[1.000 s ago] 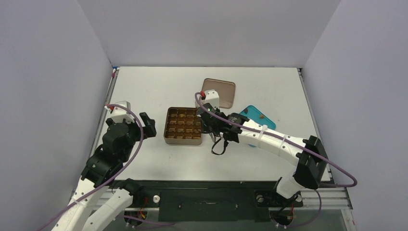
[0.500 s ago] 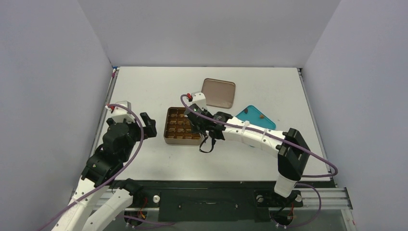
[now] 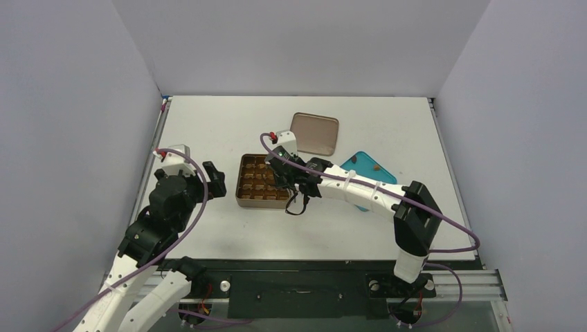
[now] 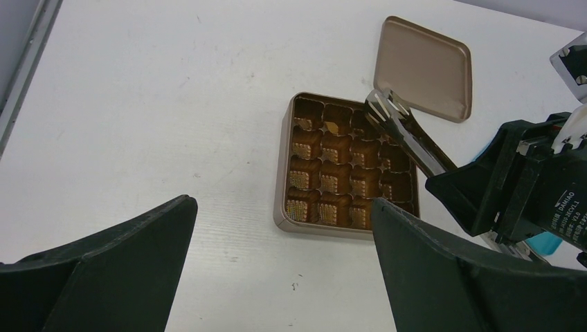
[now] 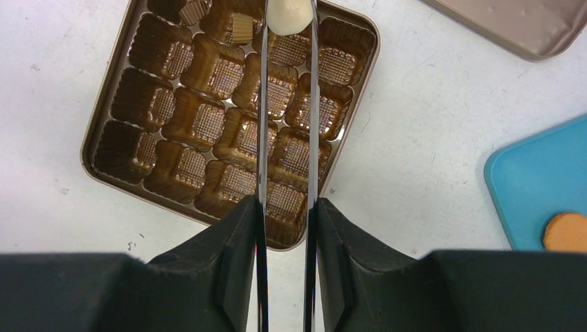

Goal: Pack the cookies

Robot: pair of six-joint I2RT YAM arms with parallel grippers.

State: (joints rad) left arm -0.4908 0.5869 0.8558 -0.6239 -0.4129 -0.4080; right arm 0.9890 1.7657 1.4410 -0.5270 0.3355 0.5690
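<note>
The cream-white cookie (image 5: 288, 15) is pinched in the jaws of the right arm (image 3: 367, 194) over the far row of the gridded tin (image 4: 325, 230); only the right wrist view shows it, cut by the frame, its axis unclear. An orange cookie (image 5: 564, 232) lies on the teal plate (image 5: 526, 187); the white table (image 3: 228, 124) is walled in pale grey; the jaws of the left arm (image 3: 169, 200) gape empty.

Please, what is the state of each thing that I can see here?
Tin, open.
Lid, off, lying flat near the tin.
Cream cookie, pinched in right gripper over the tin.
Orange cookie, lying on teal plate.
Left gripper, open, empty.
</note>
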